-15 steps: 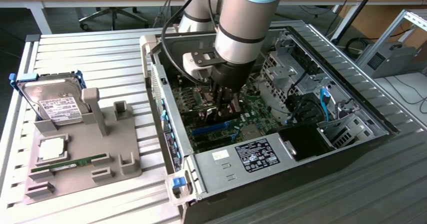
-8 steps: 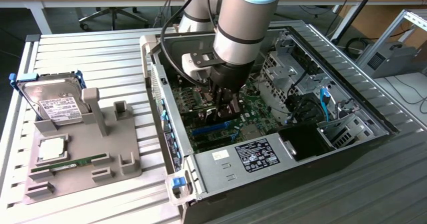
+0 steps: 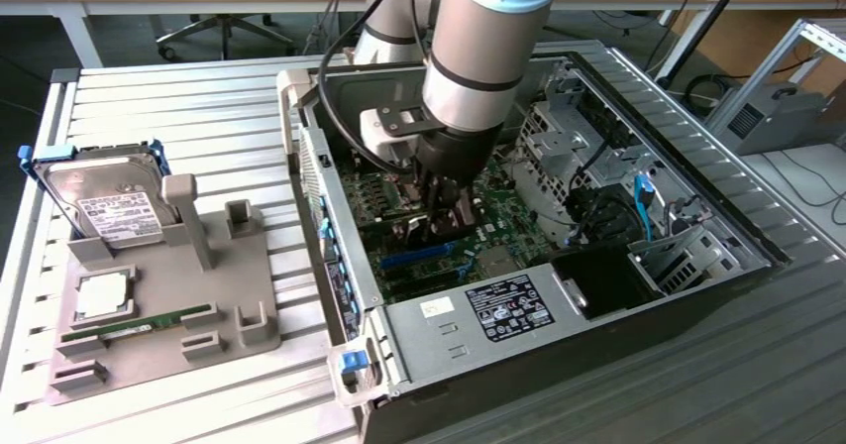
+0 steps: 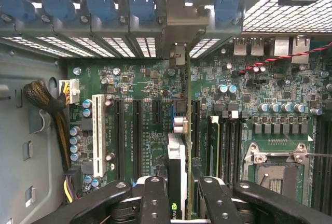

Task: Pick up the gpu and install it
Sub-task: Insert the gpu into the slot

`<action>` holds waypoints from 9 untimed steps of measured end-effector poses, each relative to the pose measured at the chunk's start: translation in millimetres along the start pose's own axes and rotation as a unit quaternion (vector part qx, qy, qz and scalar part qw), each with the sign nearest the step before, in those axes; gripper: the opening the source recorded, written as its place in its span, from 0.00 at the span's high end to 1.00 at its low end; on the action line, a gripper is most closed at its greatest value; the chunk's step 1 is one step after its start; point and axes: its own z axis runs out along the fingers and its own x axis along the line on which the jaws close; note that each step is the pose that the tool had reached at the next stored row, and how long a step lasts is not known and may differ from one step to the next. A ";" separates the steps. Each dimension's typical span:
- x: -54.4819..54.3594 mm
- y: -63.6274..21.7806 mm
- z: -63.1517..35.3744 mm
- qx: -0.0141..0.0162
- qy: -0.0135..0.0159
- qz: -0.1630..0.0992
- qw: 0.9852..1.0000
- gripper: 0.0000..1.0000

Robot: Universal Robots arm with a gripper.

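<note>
The gpu (image 4: 178, 146) stands edge-on over the green motherboard (image 4: 145, 79) inside the open computer case (image 3: 740, 251). Its silver end bracket (image 4: 181, 24) reaches the case's rear slot openings. My gripper (image 4: 182, 195) is shut on the card, one black finger (image 4: 154, 198) on each side. In the exterior view the gripper (image 3: 443, 206) reaches down into the case and the dark gpu (image 3: 426, 228) shows just below it, above a blue slot (image 3: 426, 256). Whether the card's edge sits in a slot I cannot tell.
A grey holder (image 3: 232, 325) at the exterior view's left carries a hard drive (image 3: 113, 206), a CPU (image 3: 99, 295) and a RAM stick (image 3: 139, 323). Black expansion slots (image 4: 120, 136), a white slot (image 4: 96, 130), RAM slots and the CPU socket (image 4: 275, 169) flank the card. A cable bundle (image 4: 44, 97) lies by the case wall.
</note>
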 end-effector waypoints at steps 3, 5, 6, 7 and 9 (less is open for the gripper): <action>0.0 0.0 1.1 0.000 0.000 0.000 1.000 0.73; 0.0 0.0 1.7 0.000 0.000 0.000 1.000 0.73; 0.0 0.0 1.9 0.000 0.000 0.000 1.000 0.73; 0.0 0.0 2.3 0.000 0.000 0.000 1.000 0.73; 0.1 0.0 2.8 0.000 0.000 0.000 1.000 0.73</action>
